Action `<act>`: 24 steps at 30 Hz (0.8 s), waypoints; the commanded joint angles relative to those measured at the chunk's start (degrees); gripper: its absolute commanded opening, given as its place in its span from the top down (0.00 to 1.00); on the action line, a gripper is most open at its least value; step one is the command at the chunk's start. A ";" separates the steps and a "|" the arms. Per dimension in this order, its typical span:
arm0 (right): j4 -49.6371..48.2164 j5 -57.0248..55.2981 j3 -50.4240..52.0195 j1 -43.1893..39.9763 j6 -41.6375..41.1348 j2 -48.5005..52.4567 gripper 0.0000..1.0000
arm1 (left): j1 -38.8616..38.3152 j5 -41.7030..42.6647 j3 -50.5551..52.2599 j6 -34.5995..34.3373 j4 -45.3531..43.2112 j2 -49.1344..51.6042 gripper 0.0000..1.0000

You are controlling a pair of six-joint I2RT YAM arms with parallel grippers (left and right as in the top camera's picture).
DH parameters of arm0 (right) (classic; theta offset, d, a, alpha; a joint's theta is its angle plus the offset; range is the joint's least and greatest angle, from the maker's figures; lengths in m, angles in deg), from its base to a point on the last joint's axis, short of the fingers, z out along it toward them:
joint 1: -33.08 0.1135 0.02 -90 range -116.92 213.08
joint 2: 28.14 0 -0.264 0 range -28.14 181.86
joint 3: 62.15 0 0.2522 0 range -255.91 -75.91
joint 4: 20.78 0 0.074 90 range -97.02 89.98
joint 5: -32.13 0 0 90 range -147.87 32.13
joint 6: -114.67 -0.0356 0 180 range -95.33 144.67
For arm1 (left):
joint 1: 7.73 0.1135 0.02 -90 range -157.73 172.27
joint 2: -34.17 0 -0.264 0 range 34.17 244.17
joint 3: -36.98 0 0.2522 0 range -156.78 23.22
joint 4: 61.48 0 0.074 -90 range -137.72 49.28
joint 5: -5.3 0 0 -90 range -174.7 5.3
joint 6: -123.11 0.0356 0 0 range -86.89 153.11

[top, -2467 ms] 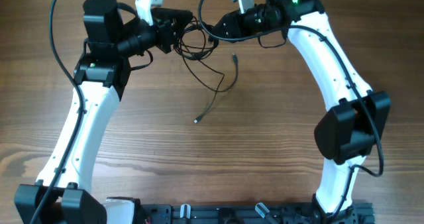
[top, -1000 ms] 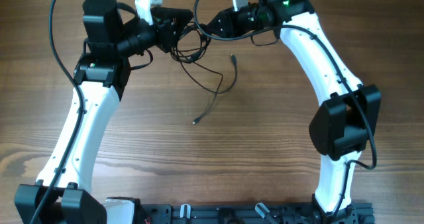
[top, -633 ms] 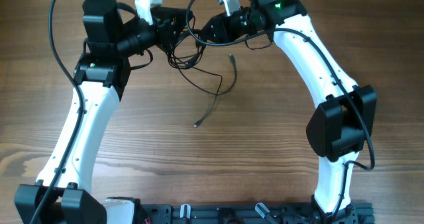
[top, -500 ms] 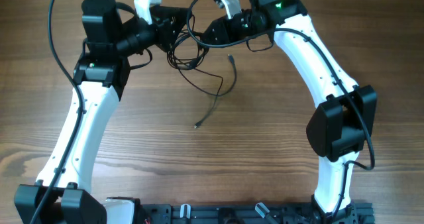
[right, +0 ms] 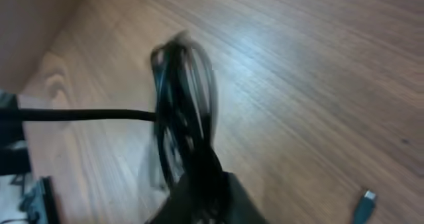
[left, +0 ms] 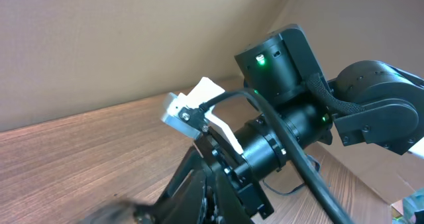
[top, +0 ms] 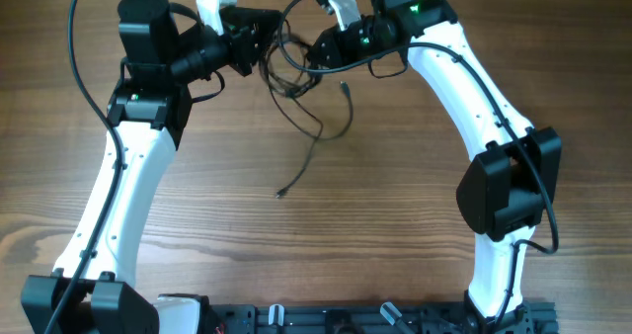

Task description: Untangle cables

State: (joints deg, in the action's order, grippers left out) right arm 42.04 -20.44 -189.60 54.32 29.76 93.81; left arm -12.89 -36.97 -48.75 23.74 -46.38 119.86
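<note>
left end effector (top: 260, 45) and right end effector (top: 318, 51) both clamp the cables (right: 183, 111) bunched between them; one strand trails onto the worktop (top: 375, 196).

Bright, even light from overhead, soft faint shadows on the table (top: 375, 206), pale sheen across its grain in the right wrist view, cables (right: 179, 105) smeared by motion blur, left wrist foreground dark and unfocused

cables (right: 184, 111) blurred in R wrist cam
</note>
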 commanded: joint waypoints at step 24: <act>-2.19 7.43 -0.26 -5.09 -3.76 -6.03 0.95 | 0.31 -2.45 -0.26 3.17 9.90 -1.09 0.52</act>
State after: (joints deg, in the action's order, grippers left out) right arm 40.14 -20.57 -189.60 48.68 25.36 91.89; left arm -12.89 -38.96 -48.72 25.73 -36.50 119.82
